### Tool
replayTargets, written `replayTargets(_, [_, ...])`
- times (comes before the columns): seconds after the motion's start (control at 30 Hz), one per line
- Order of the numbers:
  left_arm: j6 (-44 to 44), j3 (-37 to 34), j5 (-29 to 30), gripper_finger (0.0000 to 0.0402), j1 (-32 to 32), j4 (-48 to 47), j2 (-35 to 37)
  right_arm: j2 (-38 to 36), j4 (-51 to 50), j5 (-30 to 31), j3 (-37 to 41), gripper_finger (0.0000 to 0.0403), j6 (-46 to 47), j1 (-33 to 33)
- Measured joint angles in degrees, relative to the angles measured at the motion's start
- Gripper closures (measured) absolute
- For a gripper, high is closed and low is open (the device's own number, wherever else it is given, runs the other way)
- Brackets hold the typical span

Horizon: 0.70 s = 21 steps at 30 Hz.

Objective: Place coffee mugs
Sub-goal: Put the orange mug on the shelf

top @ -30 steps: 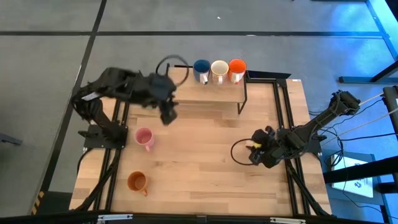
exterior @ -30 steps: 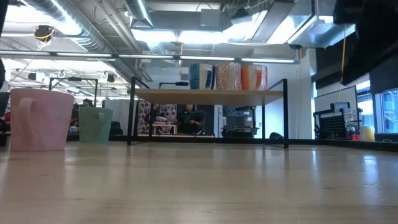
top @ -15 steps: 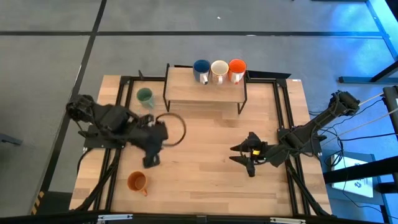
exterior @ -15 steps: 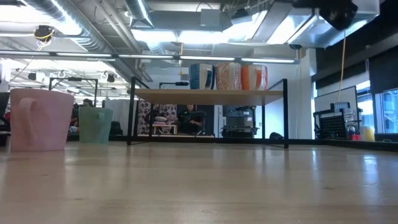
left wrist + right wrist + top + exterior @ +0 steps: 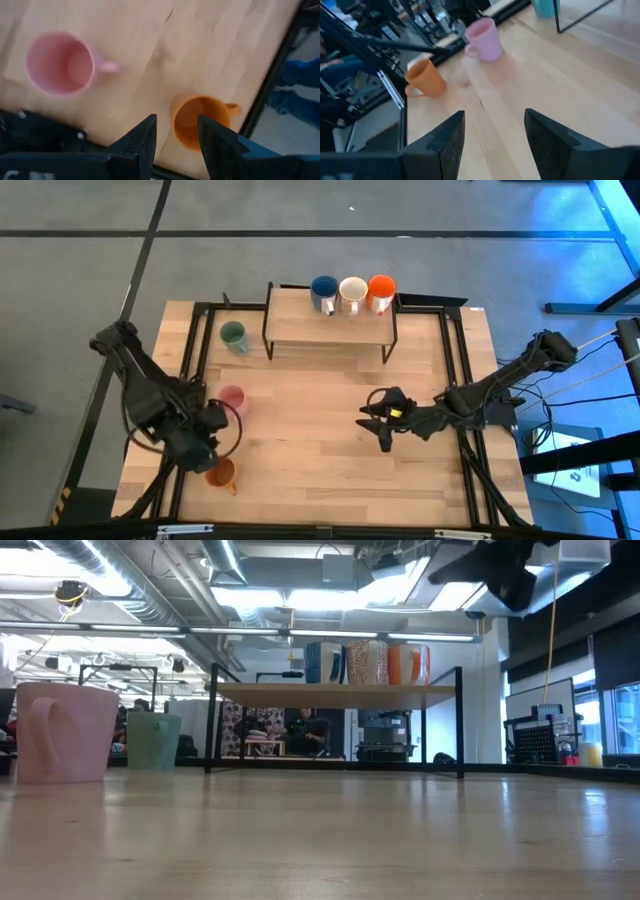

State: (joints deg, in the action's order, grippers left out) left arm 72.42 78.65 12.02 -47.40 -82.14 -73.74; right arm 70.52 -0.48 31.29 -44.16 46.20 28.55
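left claw (image 5: 176, 132) spread (well above the table, near-left); right claw (image 5: 491, 132) spread, mid-table.

My two arms are dark, almost black, built from jointed segments. A black cable loops beside my left gripper (image 5: 205, 442) at the lower left. My right gripper (image 5: 381, 423), near the centre, carries a small yellow mark. My fingers (image 5: 142, 145) are dark, flat and tapered.

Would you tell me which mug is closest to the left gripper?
The orange-brown mug, just below the left gripper; the pink mug sits farther off.
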Motion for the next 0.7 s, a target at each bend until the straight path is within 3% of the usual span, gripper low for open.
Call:
replayTargets(0.4, [14.0, -14.6, -12.1, 0.0266, -1.7, 11.1, -1.7, 0.5, -7.3, -0.6, 0.0, 0.021, 4.1, -0.5])
replayTargets(0.7, [15.9, -21.1, -13.1, 0.0266, -2.4, 20.2, -1.6, 0.5, -8.6, 0.1, 0.0, 0.021, 3.0, -0.5])
